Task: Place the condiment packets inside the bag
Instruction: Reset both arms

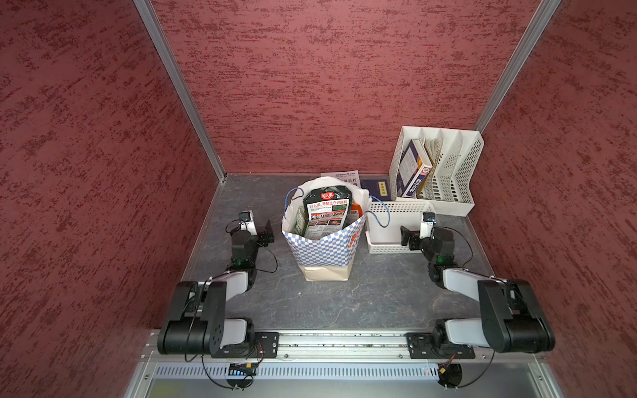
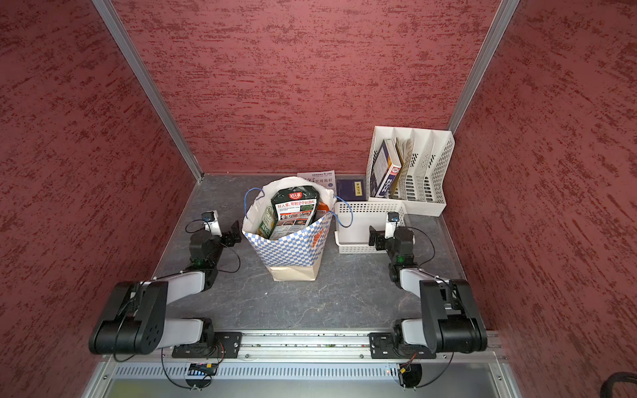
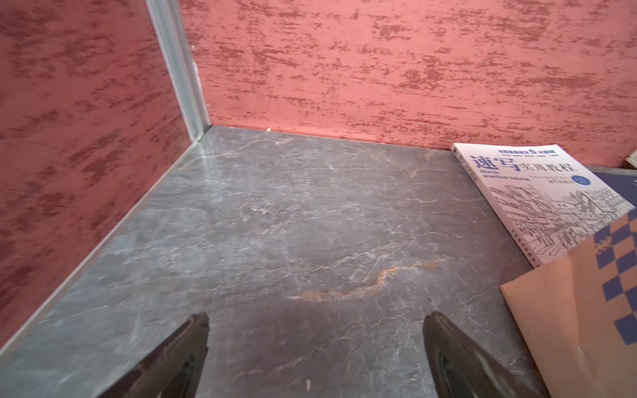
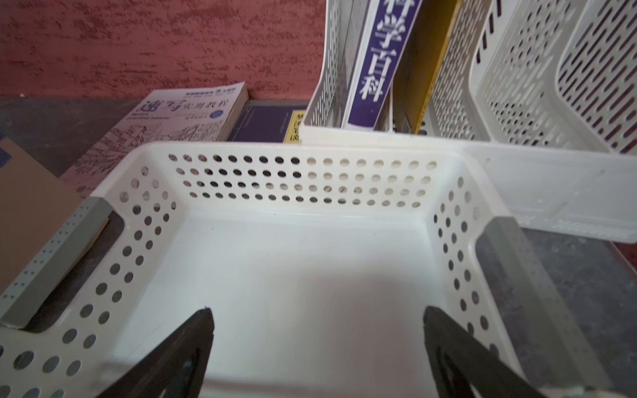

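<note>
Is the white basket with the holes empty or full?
Empty: the right wrist view looks down into the basket and shows only its bare white floor.

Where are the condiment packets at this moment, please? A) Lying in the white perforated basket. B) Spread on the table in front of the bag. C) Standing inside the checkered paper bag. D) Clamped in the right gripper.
C: in a top view the condiment packets stand inside the bag, while the right wrist view shows the basket with a bare floor and the right gripper open, holding nothing.
</note>
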`<state>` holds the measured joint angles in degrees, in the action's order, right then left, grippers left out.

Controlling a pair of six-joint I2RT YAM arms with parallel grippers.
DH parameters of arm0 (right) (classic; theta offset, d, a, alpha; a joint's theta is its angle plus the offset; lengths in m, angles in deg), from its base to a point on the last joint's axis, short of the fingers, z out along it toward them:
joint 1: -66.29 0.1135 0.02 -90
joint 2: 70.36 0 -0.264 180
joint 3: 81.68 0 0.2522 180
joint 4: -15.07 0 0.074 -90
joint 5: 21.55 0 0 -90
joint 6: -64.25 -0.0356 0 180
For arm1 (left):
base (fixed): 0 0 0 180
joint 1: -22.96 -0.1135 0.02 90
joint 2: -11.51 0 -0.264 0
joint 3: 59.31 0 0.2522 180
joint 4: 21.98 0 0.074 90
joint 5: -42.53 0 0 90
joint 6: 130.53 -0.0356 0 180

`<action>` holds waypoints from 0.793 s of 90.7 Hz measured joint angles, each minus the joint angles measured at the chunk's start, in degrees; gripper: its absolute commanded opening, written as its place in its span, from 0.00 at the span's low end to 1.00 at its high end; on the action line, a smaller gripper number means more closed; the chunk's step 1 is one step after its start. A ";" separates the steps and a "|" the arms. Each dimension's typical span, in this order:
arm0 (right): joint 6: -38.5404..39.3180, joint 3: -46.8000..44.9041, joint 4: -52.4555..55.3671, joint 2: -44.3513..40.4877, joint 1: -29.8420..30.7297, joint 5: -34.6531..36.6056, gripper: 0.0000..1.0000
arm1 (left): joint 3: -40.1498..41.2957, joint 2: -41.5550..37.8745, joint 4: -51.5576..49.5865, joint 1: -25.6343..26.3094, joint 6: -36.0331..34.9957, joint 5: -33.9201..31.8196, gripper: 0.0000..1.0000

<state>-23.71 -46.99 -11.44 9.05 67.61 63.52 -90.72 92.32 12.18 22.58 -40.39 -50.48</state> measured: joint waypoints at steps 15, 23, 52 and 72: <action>0.76 -1.20 -10.32 7.52 0.44 0.79 0.99 | 1.73 6.75 6.21 0.00 -0.70 1.90 1.00; 0.79 -0.37 -10.45 8.68 0.48 1.70 0.99 | -0.31 6.88 5.73 -0.02 -0.66 1.86 1.00; -0.31 1.09 -10.01 8.83 -0.31 2.84 0.99 | -3.58 6.84 4.28 -1.33 -0.39 2.51 1.00; -0.33 1.09 -10.01 8.83 -0.31 2.89 0.99 | -3.58 6.84 3.72 -0.94 -0.42 2.49 1.00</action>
<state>-24.04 -45.90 -21.45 17.89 67.31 66.41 -94.30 99.16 15.90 21.64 -40.80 -47.98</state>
